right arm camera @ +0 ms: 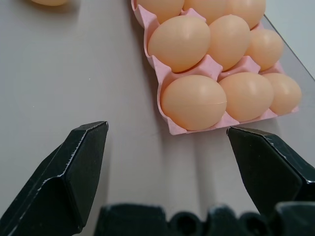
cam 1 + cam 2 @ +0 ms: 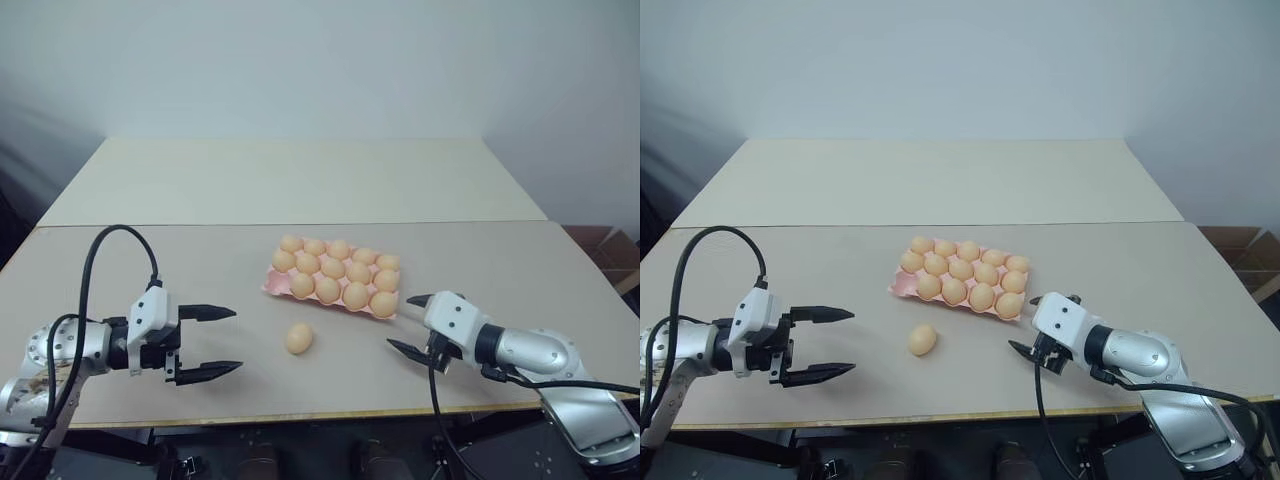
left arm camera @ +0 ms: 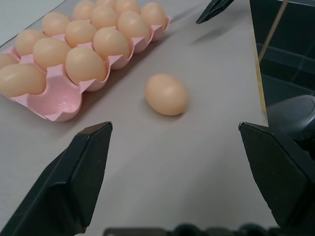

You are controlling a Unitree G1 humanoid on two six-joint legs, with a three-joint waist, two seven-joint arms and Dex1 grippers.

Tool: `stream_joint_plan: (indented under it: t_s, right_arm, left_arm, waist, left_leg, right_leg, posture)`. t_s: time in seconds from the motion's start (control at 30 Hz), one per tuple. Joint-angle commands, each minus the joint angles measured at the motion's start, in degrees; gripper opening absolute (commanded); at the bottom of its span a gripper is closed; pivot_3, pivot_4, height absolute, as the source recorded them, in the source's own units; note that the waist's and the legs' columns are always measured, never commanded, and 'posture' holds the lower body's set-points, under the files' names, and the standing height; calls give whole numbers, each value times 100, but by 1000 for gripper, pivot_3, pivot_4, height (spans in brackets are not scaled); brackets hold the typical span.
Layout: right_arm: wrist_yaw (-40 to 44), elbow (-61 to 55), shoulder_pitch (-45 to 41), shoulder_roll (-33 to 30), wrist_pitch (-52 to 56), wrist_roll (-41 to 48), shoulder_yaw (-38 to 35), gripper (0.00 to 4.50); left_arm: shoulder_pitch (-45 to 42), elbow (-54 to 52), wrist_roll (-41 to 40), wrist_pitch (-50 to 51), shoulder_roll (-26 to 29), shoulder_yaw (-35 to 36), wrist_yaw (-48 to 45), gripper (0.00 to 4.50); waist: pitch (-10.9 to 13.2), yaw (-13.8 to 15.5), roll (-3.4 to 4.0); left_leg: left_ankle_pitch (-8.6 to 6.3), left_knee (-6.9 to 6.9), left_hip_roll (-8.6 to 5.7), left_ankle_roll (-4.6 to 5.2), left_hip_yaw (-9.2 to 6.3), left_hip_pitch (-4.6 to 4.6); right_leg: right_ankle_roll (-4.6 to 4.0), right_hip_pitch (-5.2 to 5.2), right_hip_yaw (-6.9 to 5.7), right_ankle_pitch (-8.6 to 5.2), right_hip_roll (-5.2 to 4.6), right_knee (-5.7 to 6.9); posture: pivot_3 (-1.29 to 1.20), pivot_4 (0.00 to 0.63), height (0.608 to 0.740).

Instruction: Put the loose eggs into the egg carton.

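Left eye view shows one loose egg (image 2: 299, 338) on the table (image 2: 180, 270) just in front of the pink egg carton (image 2: 272, 285), between the left gripper (image 2: 210, 343) and right gripper (image 2: 412, 324), both spread wide and empty. Left wrist view shows it smooth, pale orange-tan and oval; it looks light, slippery and prone to roll, so I'd pinch it gently across its narrow middle. Right wrist view shows carton cups full at that end.

Two pale tables (image 2: 300, 180) abut before a plain wall (image 2: 320, 60).
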Motion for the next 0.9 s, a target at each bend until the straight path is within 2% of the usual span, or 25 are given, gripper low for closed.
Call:
stream_joint_plan:
  t_s: [0.03,0.23,0.37,0.5,0.7,0.9]
  right_arm:
    - [31,-109,-72,-66,-112,-10,-73,4500]
    - [70,-232,78,-143,-94,30,-246,4500]
    - [409,-580,378,-379,-164,387,-673,4500]
    - [687,-850,622,-591,-184,687,-1059,4500]
    - [509,-963,684,-521,-124,642,-1076,4500]
    - [332,-1052,667,-459,-36,613,-1030,4500]
  left_arm:
    - [-91,-248,-94,-43,-123,-56,104,4484]
    - [-424,-153,77,-6,-549,-574,331,4484]
    - [-862,184,478,-56,-1011,-1038,761,4484]
    - [-1105,349,652,-35,-1205,-1343,814,4484]
    - [-1391,613,1040,-97,-1546,-1897,931,4484]
    - [-1631,1008,1332,-223,-1781,-2166,1024,4484]
  waist:
    - [0,13,0]
    - [0,42,0]
    - [0,61,0]
    - [0,18,-1]
    - [0,29,-1]
    - [0,29,-1]
  left_leg:
    - [0,-2,0,0,0,-3]
    - [0,3,-3,0,1,-11]
    - [1,8,-5,1,-2,-11]
    - [1,6,-5,1,-4,-11]
    - [1,9,-5,1,-5,-9]
    - [1,9,-5,1,-7,-10]
  right_leg:
    - [0,0,0,0,1,-2]
    - [3,0,0,2,0,-10]
    - [6,6,-1,4,0,-10]
    - [7,6,0,5,3,-9]
    - [7,8,1,5,4,-7]
    - [7,8,1,5,4,-7]
  posture:
    - [0,150,740]
    - [0,150,740]
    - [0,150,740]
    - [0,150,740]
    - [0,150,740]
    - [0,150,740]
